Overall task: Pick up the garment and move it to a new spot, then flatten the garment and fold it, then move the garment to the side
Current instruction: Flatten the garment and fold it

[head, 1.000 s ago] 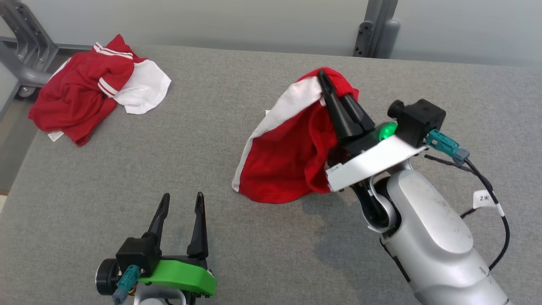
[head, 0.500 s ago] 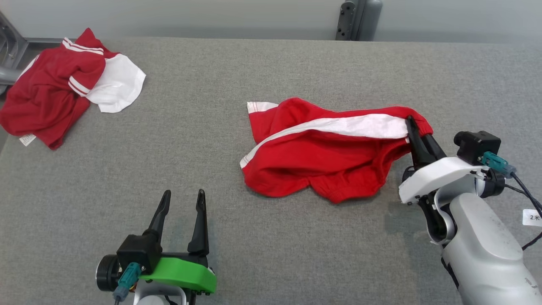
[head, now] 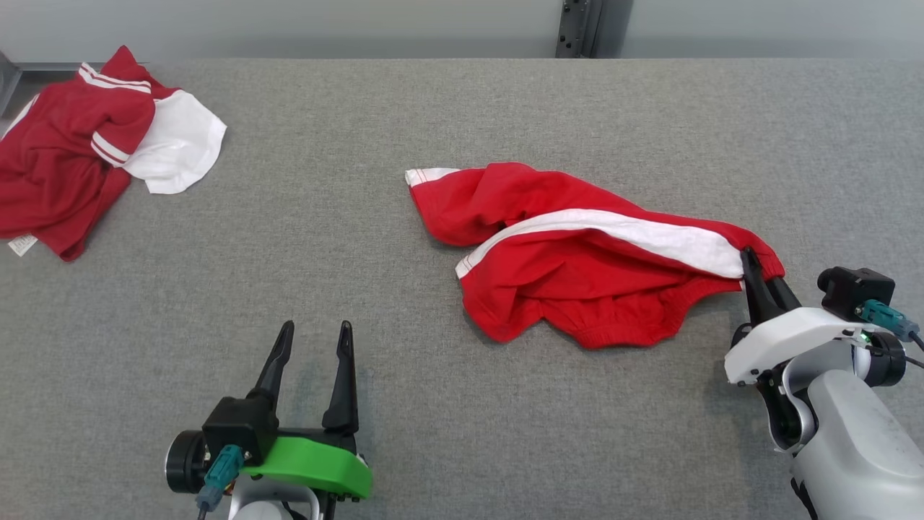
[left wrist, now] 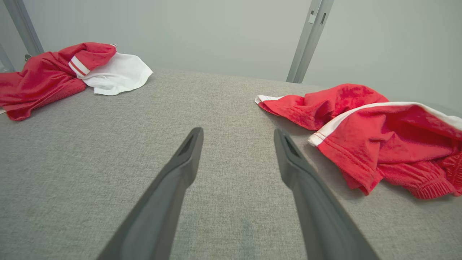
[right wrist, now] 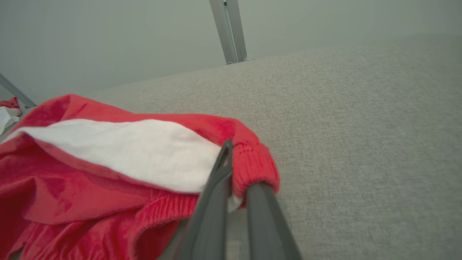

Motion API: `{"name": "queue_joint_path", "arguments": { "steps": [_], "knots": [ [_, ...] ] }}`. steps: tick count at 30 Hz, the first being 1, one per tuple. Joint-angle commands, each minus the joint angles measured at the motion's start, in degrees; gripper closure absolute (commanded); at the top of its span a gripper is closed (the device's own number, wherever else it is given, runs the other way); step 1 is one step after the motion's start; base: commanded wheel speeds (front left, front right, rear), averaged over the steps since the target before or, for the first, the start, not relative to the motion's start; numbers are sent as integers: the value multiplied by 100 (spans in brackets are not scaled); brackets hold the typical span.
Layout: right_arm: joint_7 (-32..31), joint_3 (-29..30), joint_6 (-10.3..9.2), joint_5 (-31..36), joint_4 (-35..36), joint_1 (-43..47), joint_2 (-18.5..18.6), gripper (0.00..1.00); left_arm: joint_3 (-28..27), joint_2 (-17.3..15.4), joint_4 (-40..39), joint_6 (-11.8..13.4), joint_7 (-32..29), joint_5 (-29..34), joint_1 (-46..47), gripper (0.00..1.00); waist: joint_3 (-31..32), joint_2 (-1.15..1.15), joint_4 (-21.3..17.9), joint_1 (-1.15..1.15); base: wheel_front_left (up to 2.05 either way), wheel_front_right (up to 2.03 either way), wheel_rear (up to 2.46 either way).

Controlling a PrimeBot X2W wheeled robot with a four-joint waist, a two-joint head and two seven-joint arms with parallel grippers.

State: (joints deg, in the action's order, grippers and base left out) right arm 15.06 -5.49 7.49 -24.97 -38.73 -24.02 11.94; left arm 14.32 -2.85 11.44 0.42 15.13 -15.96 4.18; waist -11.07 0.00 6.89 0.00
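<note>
Garment, red shorts w/ a white side stripe, lies on the grey table right of centre in head view, approx 3 o'clock. It's stretched from a leg hem at its 10 o'clock end to the ribbed waistband corner at its 4 o'clock end. Right gripper, at 4 o'clock in head view, has its jaws clamped together on that waistband corner. Holding the elastic edge prob gives a thick, firm bite & lets the cloth be drawn out lengthwise rather than bunched. Fabric is down on the table but creased & folded over itself, so I'd judge flattening isn't done yet. Left gripper sits at 7 o'clock, jaws wide apart, nothing between them, fingers pointing to 12, likely parked ready to take the free hem. A 2nd red-and-white garment is heaped at 10 o'clock, well apart from the work area.
</note>
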Motion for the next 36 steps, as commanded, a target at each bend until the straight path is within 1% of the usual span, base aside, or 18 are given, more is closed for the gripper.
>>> {"name": "queue_joint_path", "arguments": {
  "steps": [1,2,3,4,5,11,19,22,24,28,30,33,36],
  "knots": [
    [18,59,0,44,-9,69,-8,73,-6,-7,7,-21,3,43,103,0,-14,0,-42,0,0,0,0],
    [18,87,0,57,-7,83,-28,67,-10,-7,10,-20,3,51,104,0,-16,0,-64,0,0,0,0],
    [18,107,0,86,3,96,-42,55,-13,-7,14,-22,3,59,104,0,-16,0,-86,0,0,0,0],
    [18,142,0,108,14,117,-48,20,-12,-7,19,-27,3,60,101,0,-14,0,-109,0,0,0,0],
    [18,168,0,127,20,140,-46,0,-19,-7,21,-26,3,50,98,0,-11,0,-133,0,0,0,0],
    [18,262,0,175,125,340,-21,0,-39,-7,38,-20,3,61,82,0,39,0,-258,0,0,0,0],
    [18,459,0,188,533,937,15,0,-74,-7,34,-10,3,40,-44,0,184,0,-432,0,0,0,0],
    [18,555,0,278,790,1120,29,0,-46,-7,37,-12,3,27,-92,0,245,0,-489,0,0,0,0],
    [18,545,1,451,1077,1169,43,0,-39,-7,40,-7,3,22,-118,0,283,0,-519,0,0,0,0],
    [18,185,0,795,1636,1101,1,0,43,-7,82,-34,3,5,-113,0,365,0,-463,0,0,0,0],
    [18,-191,1,927,1737,992,29,0,79,-9,89,-24,3,-31,-104,0,395,0,-390,0,0,0,0],
    [18,-811,0,1047,1544,700,120,0,128,-10,93,-6,3,-59,-112,0,410,0,-244,0,0,0,0],
    [-6,-1513,0,1162,1143,253,197,0,176,-10,71,14,3,-75,-77,0,381,0,-64,0,0,0,0]
  ]
}}
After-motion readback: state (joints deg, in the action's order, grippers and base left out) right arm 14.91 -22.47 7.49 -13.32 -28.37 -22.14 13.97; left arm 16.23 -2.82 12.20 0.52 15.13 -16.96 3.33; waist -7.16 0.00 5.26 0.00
